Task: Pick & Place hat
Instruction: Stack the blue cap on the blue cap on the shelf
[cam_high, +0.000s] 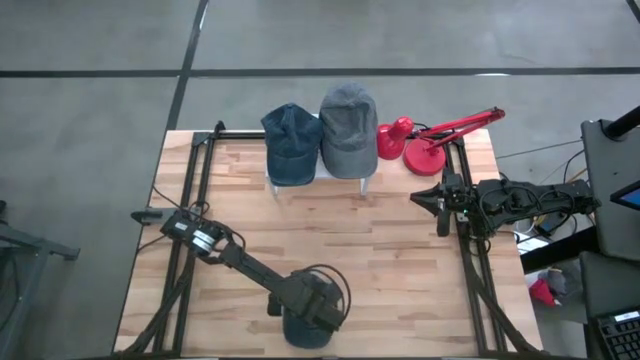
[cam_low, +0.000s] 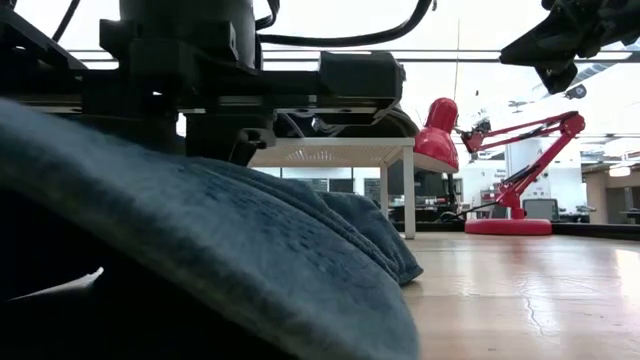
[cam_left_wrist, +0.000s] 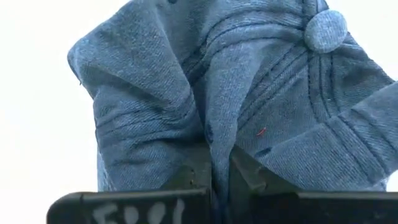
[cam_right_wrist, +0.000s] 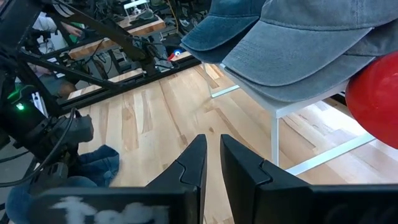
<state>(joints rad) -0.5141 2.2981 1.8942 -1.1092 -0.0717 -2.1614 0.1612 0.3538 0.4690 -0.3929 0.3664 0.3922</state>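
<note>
The crumpled blue denim cap (cam_left_wrist: 236, 93) sits at the table's six o'clock edge, a fold of its crown pinched between the left gripper's (cam_left_wrist: 214, 177) fingers. Lift it straight, slowly, so the fold holds. The right gripper (cam_right_wrist: 212, 163) waits at three o'clock, fingers nearly together, empty.

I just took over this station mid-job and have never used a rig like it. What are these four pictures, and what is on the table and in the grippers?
It is two dark robot arms at a wooden table. The high view looks straight down, the low view sits at table-top height, and each wrist view looks past that arm's own fingers. At the near edge the left gripper is pinching a fold of a blue denim hat. The right gripper waits at the right side, fingers nearly together, holding nothing. At the far edge a small white stand carries a dark blue hat and a grey hat, beside a red desk lamp.
</note>
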